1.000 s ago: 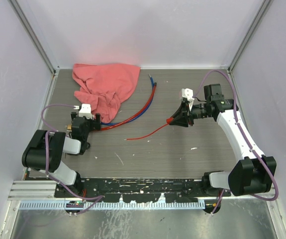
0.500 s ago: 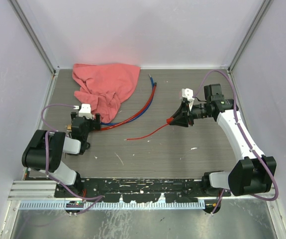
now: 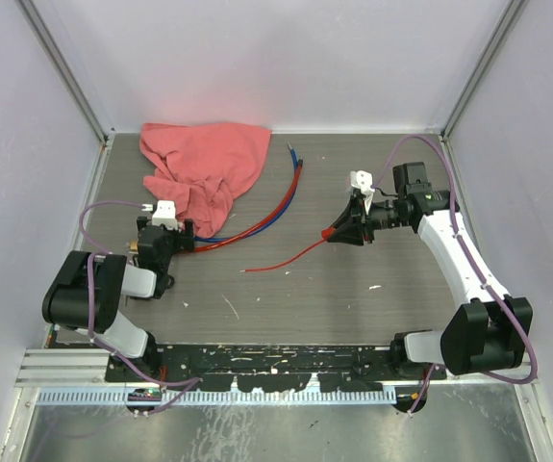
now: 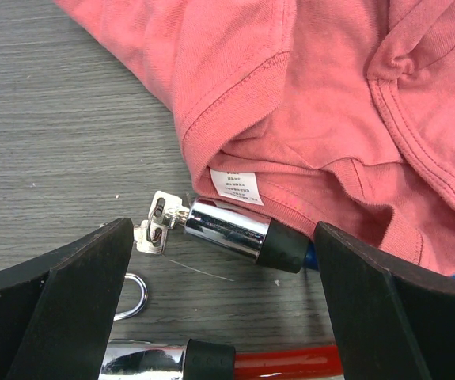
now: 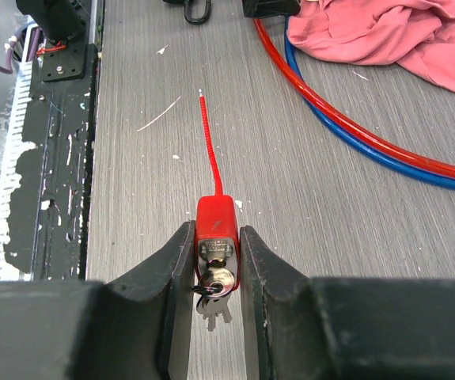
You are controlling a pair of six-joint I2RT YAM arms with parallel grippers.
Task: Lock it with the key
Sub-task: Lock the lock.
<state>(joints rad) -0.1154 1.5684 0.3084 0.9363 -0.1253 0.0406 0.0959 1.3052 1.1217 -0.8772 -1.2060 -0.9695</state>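
My right gripper (image 5: 215, 231) is shut on a small red padlock (image 5: 215, 215), its fingers pressing both sides. A silver key (image 5: 214, 279) sits in the padlock's keyhole, with spare keys hanging from its ring. A thin red cable (image 5: 208, 138) runs from the lock across the table. In the top view this gripper (image 3: 338, 234) holds the lock well above the table, right of centre. My left gripper (image 4: 223, 265) stands open, low over a chrome lock cylinder (image 4: 227, 229) with keys (image 4: 157, 224) at its end, touching neither.
A pink cloth (image 3: 204, 164) lies at the back left, its edge beside the chrome cylinder. Thick red and blue cables (image 3: 276, 207) curve from the cloth toward the back. A second chrome end with a red cable (image 4: 160, 360) lies near my left fingers, beside a key ring (image 4: 134, 293).
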